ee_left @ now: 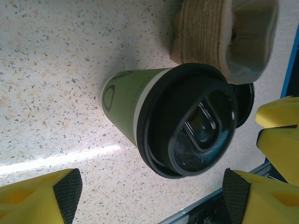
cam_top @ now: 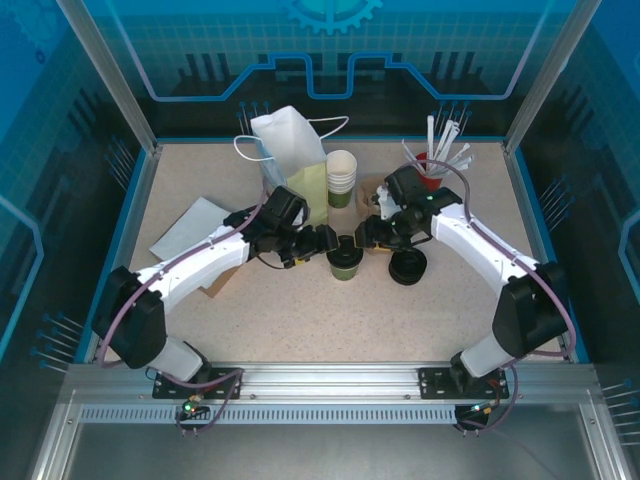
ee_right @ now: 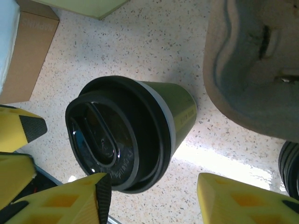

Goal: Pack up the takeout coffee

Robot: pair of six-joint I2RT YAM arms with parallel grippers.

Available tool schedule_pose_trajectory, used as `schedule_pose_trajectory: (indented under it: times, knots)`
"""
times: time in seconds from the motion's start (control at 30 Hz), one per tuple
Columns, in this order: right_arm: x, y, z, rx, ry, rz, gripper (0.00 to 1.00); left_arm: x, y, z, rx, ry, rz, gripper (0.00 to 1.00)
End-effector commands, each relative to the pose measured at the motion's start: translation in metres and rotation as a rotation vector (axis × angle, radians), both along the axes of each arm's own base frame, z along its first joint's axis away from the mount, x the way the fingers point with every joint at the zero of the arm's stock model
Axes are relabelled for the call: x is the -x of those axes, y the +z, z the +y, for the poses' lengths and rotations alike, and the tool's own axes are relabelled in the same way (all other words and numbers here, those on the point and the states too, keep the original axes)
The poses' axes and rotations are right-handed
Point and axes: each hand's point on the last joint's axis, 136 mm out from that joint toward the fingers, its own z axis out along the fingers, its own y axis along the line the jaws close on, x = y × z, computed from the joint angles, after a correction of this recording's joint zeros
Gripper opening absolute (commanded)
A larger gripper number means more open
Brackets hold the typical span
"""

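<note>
I see takeout coffee (cam_top: pixel 343 262) upright mid-table (cam_top: pixel 300 330), between both tools | left tool (ee_left: pixel 152 193) open wide, straddling it, no contact | right tool (ee_right: pixel 152 191) open around it, no grip

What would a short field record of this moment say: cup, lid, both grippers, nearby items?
takeout coffee: upright on table
lid: black, on the cup
left gripper: jaws open, flanking the cup, not gripping
right gripper: jaws open, flanking the other side, not gripping
paper bag: standing behind, cup not in it
lidless cup stack: beside the bag
loose lids: stacked near the cup
</note>
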Motion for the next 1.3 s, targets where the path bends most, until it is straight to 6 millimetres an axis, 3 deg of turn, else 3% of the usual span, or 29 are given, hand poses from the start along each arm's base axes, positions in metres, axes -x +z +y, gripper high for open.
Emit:
schedule_pose_trajectory:
  times: [0.0,0.67,1.27]
  knots:
    - [-0.005,0.004,0.012,-0.007,0.015,-0.001,0.50,-0.006,0.006,-0.009,0.038,-0.004,0.013,0.81]
    - [-0.004,-0.017,0.021,0.023,0.039,0.070,0.36,0.001,-0.023,-0.011,-0.027,-0.038,0.080,0.73]
    - [0.007,-0.035,0.010,0.096,0.047,0.141,0.27,0.007,-0.040,-0.007,-0.090,-0.042,0.108,0.71]
